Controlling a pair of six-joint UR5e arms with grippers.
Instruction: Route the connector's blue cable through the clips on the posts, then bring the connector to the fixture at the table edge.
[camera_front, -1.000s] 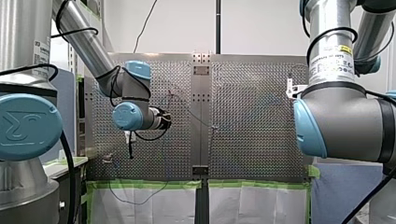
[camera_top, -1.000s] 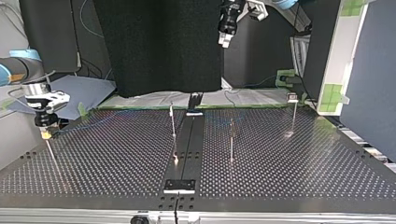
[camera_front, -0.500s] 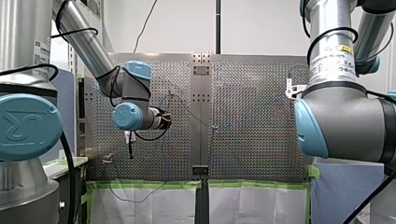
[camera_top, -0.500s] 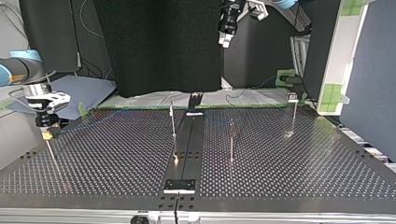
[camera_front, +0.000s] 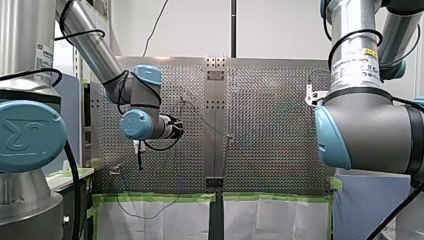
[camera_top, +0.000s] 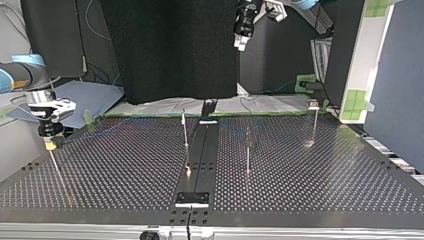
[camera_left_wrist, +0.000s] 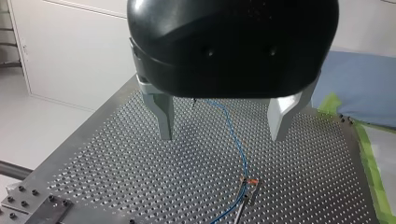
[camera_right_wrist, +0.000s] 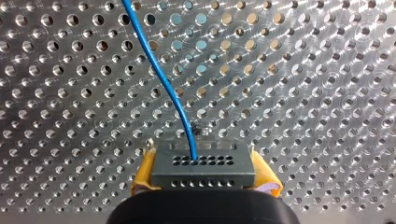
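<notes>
Two yellow pads (camera_right_wrist: 143, 177) of my right gripper (camera_right_wrist: 203, 181) pinch the grey rectangular connector (camera_right_wrist: 203, 167), thin blue cable (camera_right_wrist: 158, 70) ahead; judged step: routing, next needs post clip (camera_left_wrist: 248, 182) alignment.

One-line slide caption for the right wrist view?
Yellow-padded right gripper clamps the grey connector, blue cable running across perforated table.

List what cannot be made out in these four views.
Right wrist view: the connector's rear, hidden inside my right claw; the blue cable's far end, cut off by the edge.
Top view: whether the cable sits in the posts' clips; too thin, too small.
Front view: my right claw, covered by my right arm's elbow.
</notes>
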